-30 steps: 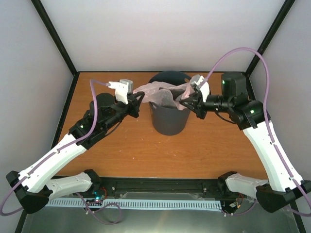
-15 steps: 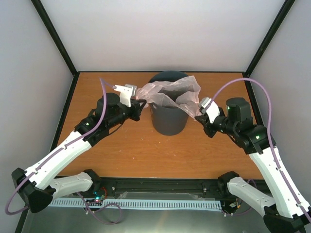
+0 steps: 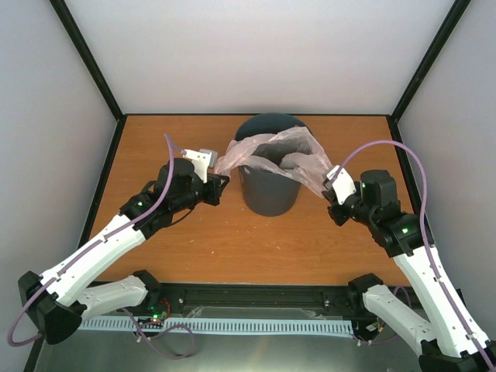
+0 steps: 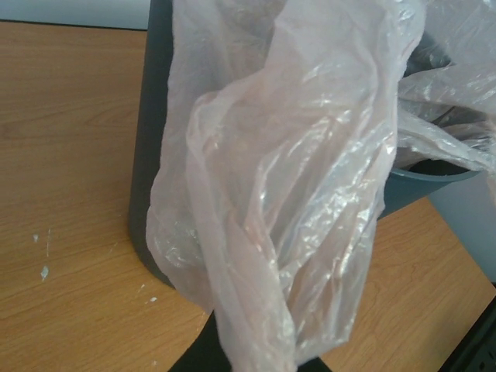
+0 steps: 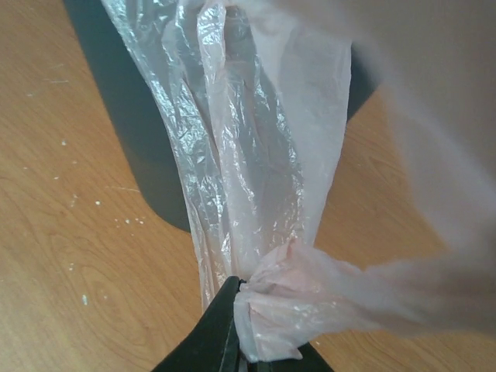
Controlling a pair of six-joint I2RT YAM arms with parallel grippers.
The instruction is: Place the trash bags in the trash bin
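Note:
The dark grey trash bin (image 3: 268, 198) stands upright in the middle of the table. The pale-pink trash bag (image 3: 273, 152) is spread over its mouth, with part sagging inside and both ends pulled down past the rim. At the bin's left side, my left gripper (image 3: 220, 183) is shut on the bag's left end. At the right side, my right gripper (image 3: 329, 194) is shut on a bunched end. The left wrist view shows the bag (image 4: 294, 194) draped down the bin's wall (image 4: 152, 155), hiding most of the gripper (image 4: 256, 364). In the right wrist view the gripper (image 5: 252, 345) pinches gathered plastic (image 5: 256, 155).
Orange-brown wooden table (image 3: 217, 240) with black frame posts at the back corners and pale walls on three sides. The arm bases and a black rail (image 3: 256, 298) run along the near edge. Purple cables loop above both wrists.
Both grippers have dropped, the right one also pulling outward and toward the near edge. The right one came down from above the rim to beside the bin. The bag is stretched lower over the bin's mouth.

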